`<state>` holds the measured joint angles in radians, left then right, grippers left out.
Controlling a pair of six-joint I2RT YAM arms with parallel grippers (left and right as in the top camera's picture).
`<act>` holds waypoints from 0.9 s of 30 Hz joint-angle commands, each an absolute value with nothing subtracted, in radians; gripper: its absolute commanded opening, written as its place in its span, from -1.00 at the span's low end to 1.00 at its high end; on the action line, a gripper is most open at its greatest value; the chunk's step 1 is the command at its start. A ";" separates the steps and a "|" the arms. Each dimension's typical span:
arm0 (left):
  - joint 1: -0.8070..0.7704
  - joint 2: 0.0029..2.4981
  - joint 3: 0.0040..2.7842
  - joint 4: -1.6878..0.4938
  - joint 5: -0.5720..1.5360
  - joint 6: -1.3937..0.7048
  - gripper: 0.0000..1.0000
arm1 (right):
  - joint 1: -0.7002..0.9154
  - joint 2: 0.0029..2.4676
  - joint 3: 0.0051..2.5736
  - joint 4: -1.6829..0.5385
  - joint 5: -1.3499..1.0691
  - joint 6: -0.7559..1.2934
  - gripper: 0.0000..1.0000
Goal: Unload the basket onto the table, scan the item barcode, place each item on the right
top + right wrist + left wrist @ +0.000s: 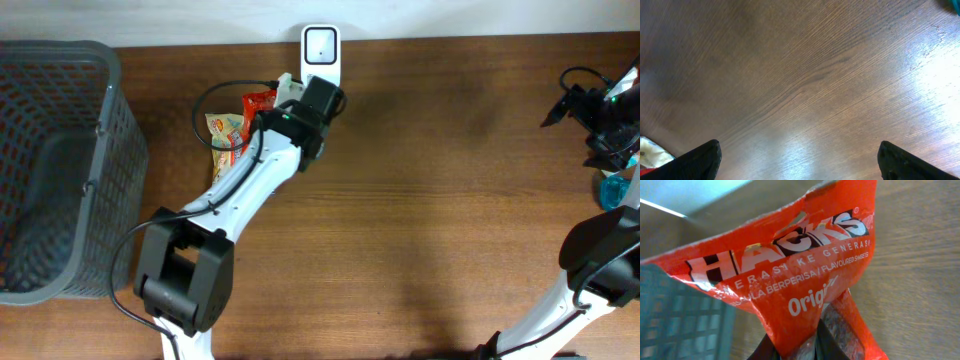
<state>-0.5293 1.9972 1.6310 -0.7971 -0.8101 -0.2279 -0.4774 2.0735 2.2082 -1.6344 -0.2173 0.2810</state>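
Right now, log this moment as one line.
left gripper: shut on Hacks packet | right gripper: open, empty, over table | scanner: at far edge

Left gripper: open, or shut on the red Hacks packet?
Shut: left gripper pinches the red Hacks packet at its lower edge, wrist view.

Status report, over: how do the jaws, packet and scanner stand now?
Left jaws shut on red packet. Right jaws open, empty. Scanner close by, nothing blocking it.
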 commanded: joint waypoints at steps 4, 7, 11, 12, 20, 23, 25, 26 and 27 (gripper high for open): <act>-0.638 2.118 1.654 -0.829 -0.958 -0.245 -1.00 | -0.478 2.075 2.209 -1.634 -0.205 0.278 0.97; -0.711 2.162 1.654 -0.832 -0.958 -0.246 -0.99 | -0.478 2.075 2.209 -1.634 -0.205 0.278 0.97; -0.796 2.207 1.653 -0.862 -0.852 -0.249 -0.85 | -0.478 2.075 2.209 -1.634 -0.205 0.278 0.97; -0.808 2.207 1.653 -0.867 -0.824 -0.249 -0.85 | -0.478 2.075 2.209 -1.634 -0.205 0.278 0.97; -0.878 2.207 1.653 -0.856 -1.077 -0.249 -0.99 | -0.478 2.075 2.209 -1.634 -0.205 0.278 0.97; -0.765 2.207 1.653 -0.782 -1.221 -0.249 -1.00 | -0.478 2.075 2.209 -1.634 -0.205 0.278 0.97; -0.684 2.207 1.653 -0.771 -1.220 -0.249 -1.00 | -0.478 2.075 2.209 -1.634 -0.205 0.278 0.96; -0.637 2.207 1.653 -0.770 -1.220 -0.249 -1.00 | -0.478 2.075 2.209 -1.634 -0.205 0.278 0.97; -0.603 2.207 1.653 -0.766 -1.220 -0.249 -1.00 | -0.478 2.075 2.209 -1.634 -0.205 0.278 0.97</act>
<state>-0.6994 2.1998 1.6348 -0.7700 -1.1336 -0.2317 -0.4774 2.0735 2.2082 -1.6341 -0.2173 0.2806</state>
